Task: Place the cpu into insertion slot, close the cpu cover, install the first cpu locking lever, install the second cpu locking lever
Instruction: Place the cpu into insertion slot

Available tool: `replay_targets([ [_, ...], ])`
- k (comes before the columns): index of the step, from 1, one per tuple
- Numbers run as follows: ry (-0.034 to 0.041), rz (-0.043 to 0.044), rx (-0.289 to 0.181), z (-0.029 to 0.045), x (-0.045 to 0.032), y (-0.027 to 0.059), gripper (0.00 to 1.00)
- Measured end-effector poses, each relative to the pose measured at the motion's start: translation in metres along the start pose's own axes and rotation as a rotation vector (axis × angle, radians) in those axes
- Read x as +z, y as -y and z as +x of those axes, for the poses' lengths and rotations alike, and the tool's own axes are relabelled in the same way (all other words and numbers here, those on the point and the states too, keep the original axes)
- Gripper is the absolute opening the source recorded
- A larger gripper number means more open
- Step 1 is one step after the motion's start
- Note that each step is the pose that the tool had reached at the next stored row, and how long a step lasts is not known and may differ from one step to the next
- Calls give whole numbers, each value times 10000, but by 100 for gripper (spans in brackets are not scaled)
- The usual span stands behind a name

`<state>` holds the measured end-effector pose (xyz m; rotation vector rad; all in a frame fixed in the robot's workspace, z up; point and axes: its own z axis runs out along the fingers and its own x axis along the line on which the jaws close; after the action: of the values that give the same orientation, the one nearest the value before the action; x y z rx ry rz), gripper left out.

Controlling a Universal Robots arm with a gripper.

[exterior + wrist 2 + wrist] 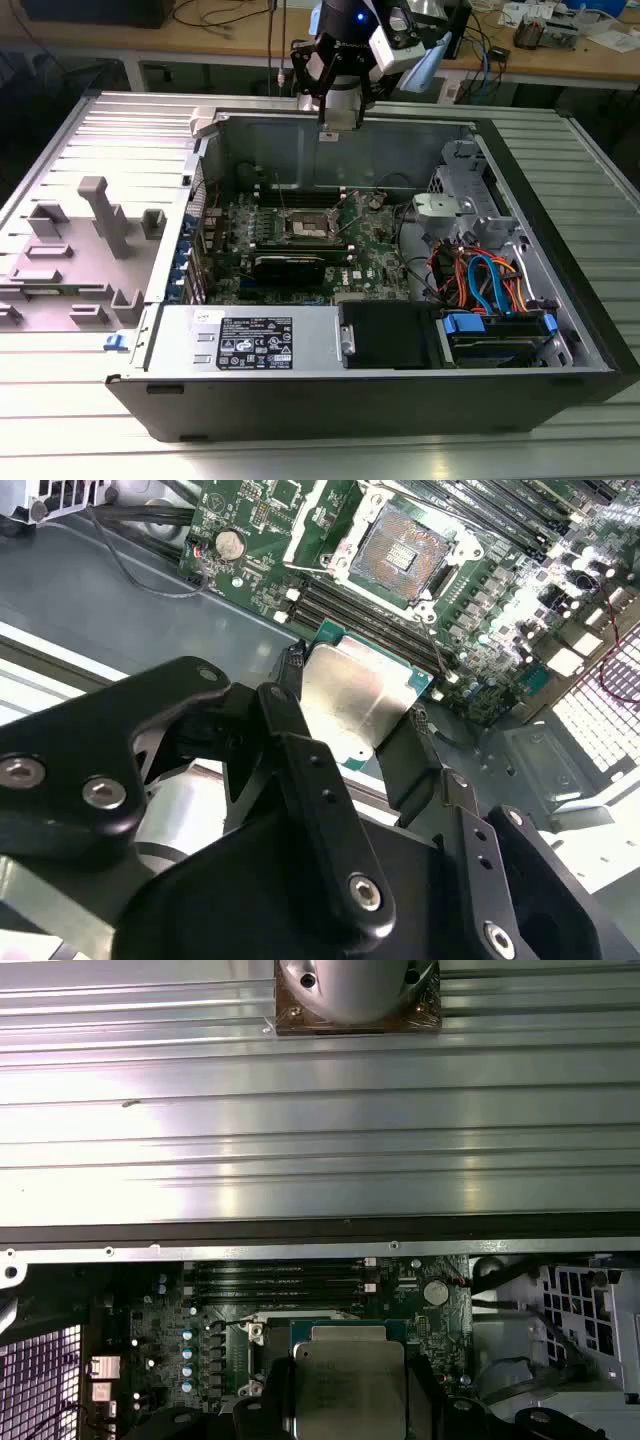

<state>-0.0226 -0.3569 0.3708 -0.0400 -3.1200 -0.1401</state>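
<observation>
Cpu (352, 695) clamped by its edges in hand (356, 718). Open insertion slot (400, 552) seen beyond hand, well apart. Risk judged: cpu seated tilted or misaligned, slot pins bent; thin-edge grip lost, cpu dropped on motherboard (500, 590).

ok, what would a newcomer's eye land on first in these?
The cpu, silvery top catching the light, clamped between the jaws of the gripper above the green motherboard. Beyond it in the second wrist view, the insertion slot lies uncovered, its contact grid bare. In the exterior view, the opened computer case lies on a ribbed table, the arm at its far wall.
</observation>
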Motion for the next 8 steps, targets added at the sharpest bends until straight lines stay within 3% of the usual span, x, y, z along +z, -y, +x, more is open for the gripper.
replay_targets([
  [8,0,0,0,0,0,0,54],
])
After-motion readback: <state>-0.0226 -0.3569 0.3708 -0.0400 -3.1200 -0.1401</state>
